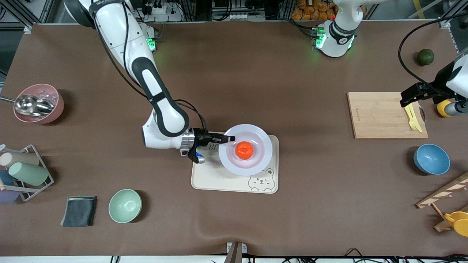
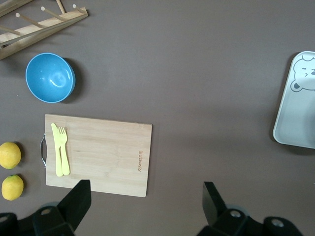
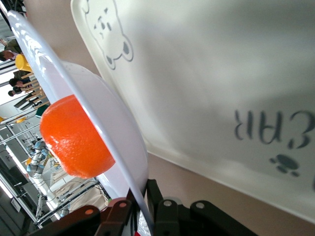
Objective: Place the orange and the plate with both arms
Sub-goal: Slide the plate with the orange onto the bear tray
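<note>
Right pincer (image 1: 229,138) clamped on the plate (image 1: 264,145) rim at frame center, orange (image 1: 244,150) riding inside above the bear tray (image 1: 215,179) — a tilt could roll it off; left pincer (image 2: 146,195) wide, idling over the cutting board (image 1: 380,115), center-right.

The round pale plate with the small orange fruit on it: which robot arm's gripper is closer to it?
Right. The right gripper is shut on the rim of the plate, which carries the orange. The left gripper waits open over the wooden cutting board, at the left arm's end of the table.
</note>
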`<state>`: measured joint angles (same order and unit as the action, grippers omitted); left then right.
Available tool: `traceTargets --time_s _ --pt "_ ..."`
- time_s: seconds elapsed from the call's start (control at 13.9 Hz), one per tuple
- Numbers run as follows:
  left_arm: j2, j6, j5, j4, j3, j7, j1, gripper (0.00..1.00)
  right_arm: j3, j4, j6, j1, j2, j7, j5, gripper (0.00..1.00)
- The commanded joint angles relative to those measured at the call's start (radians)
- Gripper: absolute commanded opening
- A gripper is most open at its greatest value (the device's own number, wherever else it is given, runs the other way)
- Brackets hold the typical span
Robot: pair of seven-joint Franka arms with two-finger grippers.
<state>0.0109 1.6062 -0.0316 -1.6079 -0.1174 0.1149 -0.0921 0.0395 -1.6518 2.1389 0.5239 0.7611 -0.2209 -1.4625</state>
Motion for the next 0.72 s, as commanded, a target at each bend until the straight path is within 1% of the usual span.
traceTargets --time_s 0.0,0.14,0.29,0.65 --pt "0.004 0.001 0.024 0.008 -0.001 -0.003 -0.003 1.0 -0.015 0.102 -0.025 -0.028 0.082 0.011 0.05 0.0" --pt "0.004 0.001 0.024 0.006 -0.001 -0.003 -0.003 1.0 -0.013 0.135 -0.027 -0.033 0.109 0.017 0.051 0.0" --pt "0.004 0.001 0.024 0.005 -0.001 -0.003 -0.005 1.0 -0.015 0.156 -0.027 -0.038 0.128 0.029 0.086 0.0" --pt "0.001 -0.002 0.024 0.003 -0.001 -0.004 -0.008 1.0 -0.013 0.184 -0.025 -0.044 0.159 0.028 0.088 0.0"
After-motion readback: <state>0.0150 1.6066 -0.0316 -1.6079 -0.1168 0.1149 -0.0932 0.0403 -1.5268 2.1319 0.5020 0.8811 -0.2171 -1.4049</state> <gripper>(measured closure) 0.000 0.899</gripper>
